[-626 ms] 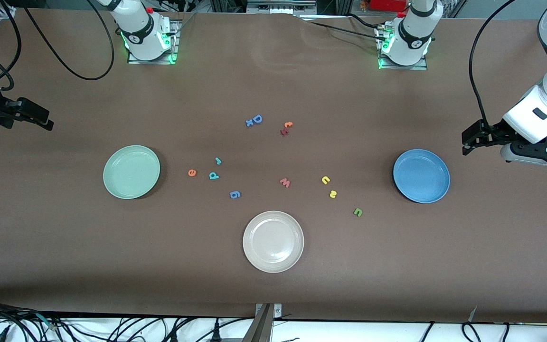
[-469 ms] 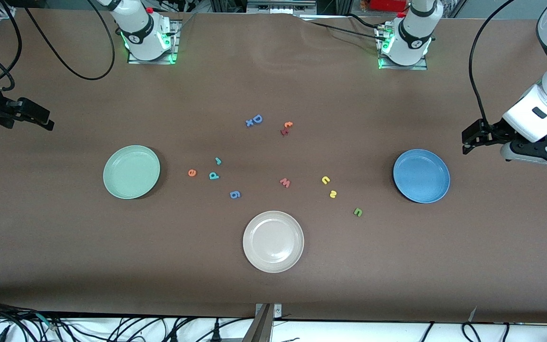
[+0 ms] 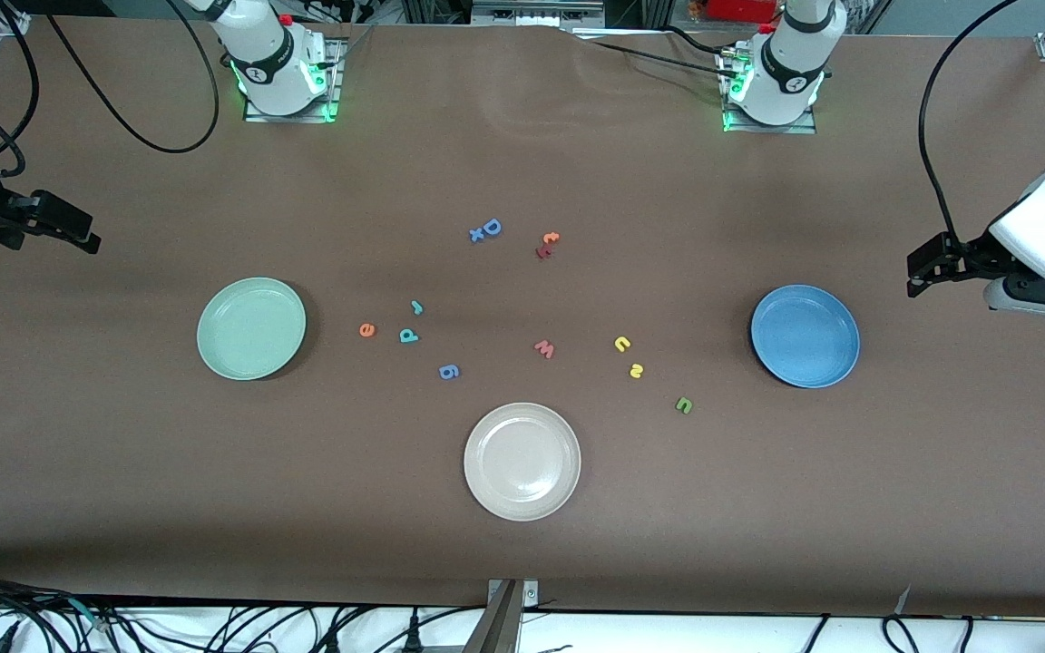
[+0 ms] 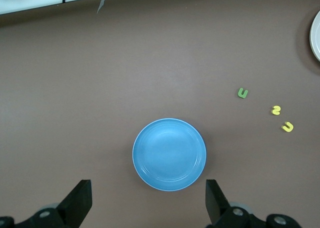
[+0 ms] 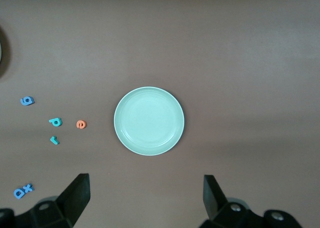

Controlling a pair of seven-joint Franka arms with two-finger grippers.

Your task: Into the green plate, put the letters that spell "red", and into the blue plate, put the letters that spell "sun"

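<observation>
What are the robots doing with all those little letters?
Nothing is picked up yet. Both arms wait at the table's ends with open, empty pincers: the left pincer near the blue plate, the right pincer near the green plate. The letters r, e, d, s, u and n lie on the table; both plates are empty.

Left gripper (image 3: 926,270): my fingers (image 4: 77,202) spread wide, holding nothing, up over my end of the table.
Right gripper (image 3: 69,229): fingers (image 5: 75,194) wide, empty, raised at my end.
</observation>
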